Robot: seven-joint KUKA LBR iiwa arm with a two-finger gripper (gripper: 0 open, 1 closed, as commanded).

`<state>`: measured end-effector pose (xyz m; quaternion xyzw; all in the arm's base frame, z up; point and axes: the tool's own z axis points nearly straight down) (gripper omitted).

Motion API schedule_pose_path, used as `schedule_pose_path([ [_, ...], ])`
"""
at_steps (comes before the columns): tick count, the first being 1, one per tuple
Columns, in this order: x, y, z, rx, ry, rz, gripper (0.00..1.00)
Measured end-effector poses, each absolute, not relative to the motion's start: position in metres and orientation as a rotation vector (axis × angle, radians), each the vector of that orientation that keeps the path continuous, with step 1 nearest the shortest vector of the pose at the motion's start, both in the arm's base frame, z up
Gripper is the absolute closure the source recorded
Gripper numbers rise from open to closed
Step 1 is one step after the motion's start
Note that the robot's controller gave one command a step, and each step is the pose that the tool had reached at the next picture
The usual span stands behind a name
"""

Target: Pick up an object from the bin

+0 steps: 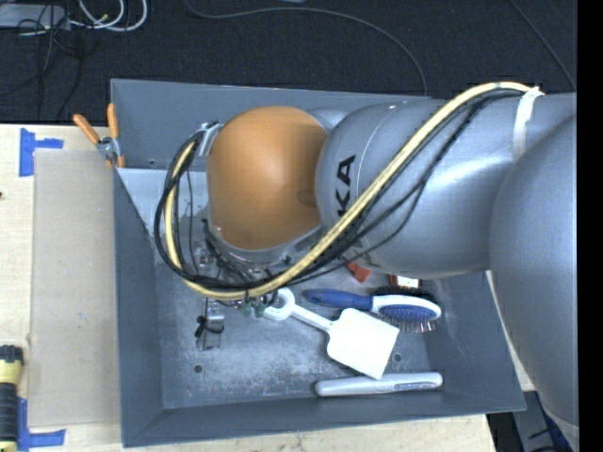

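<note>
White spatula (363,344) beside blue brush (377,304), grey pen (377,384); gripper (209,328) left of them, opening hidden by arm (424,186).

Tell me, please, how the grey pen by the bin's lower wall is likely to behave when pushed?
The pen looks slim and round, so it would probably roll. It lies near the bin wall, which might stop it. Its straight, smooth barrel suggests it is stiff, light and perhaps slippery.

Arm hides most of a red-orange thing (357,272) right of the gripper (211,331); handle end of the white spatula (361,343) lies under cables beside it.
</note>
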<state>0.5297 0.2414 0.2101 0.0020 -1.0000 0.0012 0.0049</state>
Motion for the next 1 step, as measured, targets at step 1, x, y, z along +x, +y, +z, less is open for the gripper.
schedule_pose_path([
  [1, 0.5316, 0.2398, 0.2149, -0.002, -3.139, 0.000, 0.00],
])
